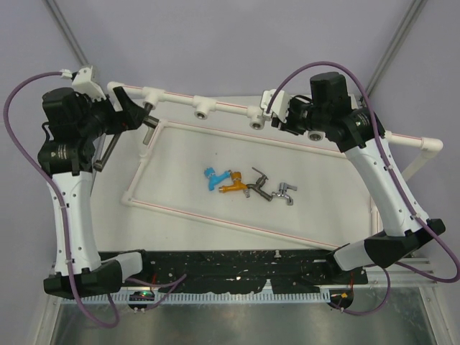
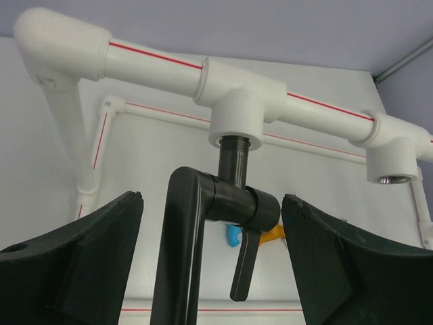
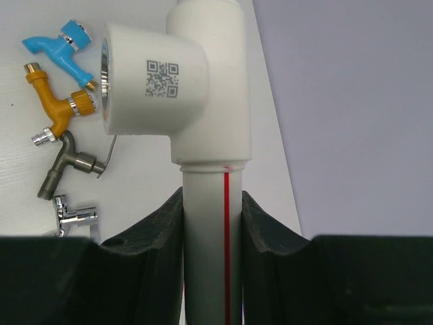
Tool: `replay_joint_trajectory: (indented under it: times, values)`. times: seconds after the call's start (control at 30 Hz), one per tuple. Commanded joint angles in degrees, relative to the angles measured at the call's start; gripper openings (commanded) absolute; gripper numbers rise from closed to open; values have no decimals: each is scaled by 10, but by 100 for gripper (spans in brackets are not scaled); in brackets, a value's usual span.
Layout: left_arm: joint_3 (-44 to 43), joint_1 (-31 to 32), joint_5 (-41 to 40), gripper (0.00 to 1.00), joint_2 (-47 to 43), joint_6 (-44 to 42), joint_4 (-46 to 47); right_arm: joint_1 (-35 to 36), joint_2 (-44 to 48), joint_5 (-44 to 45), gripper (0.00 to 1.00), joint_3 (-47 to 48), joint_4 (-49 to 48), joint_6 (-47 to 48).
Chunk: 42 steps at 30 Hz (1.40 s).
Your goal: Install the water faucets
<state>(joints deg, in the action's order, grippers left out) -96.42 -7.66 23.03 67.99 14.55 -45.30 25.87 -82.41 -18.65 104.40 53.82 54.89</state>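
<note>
The larger dark-grey faucet [image 2: 230, 203] hangs with its threaded stem in a tee socket [image 2: 235, 118] of the white pipe frame [image 1: 215, 104]. Its long arm and lever point down. My left gripper [image 2: 213, 200] is open, one finger on either side of the faucet body; the left finger stands well apart from it and the right finger is close to it. My right gripper [image 3: 211, 203] is shut on the frame's top pipe [image 3: 206, 237], just below a tee with a QR label [image 3: 159, 81]. The blue [image 1: 213, 177], orange [image 1: 233, 183], dark metal [image 1: 257, 183] and chrome [image 1: 282, 192] faucets lie loose on the table.
Another brass-lined socket [image 2: 389, 166] stands along the top pipe to the right of the dark-grey faucet. The frame's lower pipe [image 1: 230, 223] crosses the table diagonally in front of the loose faucets. A black rail [image 1: 237, 269] runs along the near edge.
</note>
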Motion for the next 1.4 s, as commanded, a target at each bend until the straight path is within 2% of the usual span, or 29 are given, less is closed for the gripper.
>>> replay_joint_trajectory:
  times: [0.0,0.17,0.33,0.47,0.6,0.77,0.87,1.1,1.23,1.37]
  values:
    - [23,-26,95,85,13,41,32,13,-12,-70,5,-18,-6,-18]
    - [35,-28,149,74,23,52,40,13,-13,-68,5,-18,-6,-17]
    - [57,-24,146,41,11,54,63,13,-13,-68,5,-17,-6,-18]
    - [38,11,94,21,8,3,31,13,-13,-68,5,-16,-6,-18]
    - [17,102,-40,8,-1,-82,-12,13,-14,-69,5,-15,-6,-19]
    - [47,249,-255,9,-2,-194,-23,13,-16,-70,5,-13,-6,-20]
    - [76,322,-381,20,8,-238,-14,13,-17,-71,5,-10,-6,-20]
    - [119,467,-592,35,67,-323,16,13,-22,-72,5,-8,-6,-22]
    - [102,529,-658,50,120,-337,0,13,-23,-74,5,-8,-6,-22]
    - [56,558,-645,60,153,-311,-46,13,-23,-73,5,-9,-6,-23]
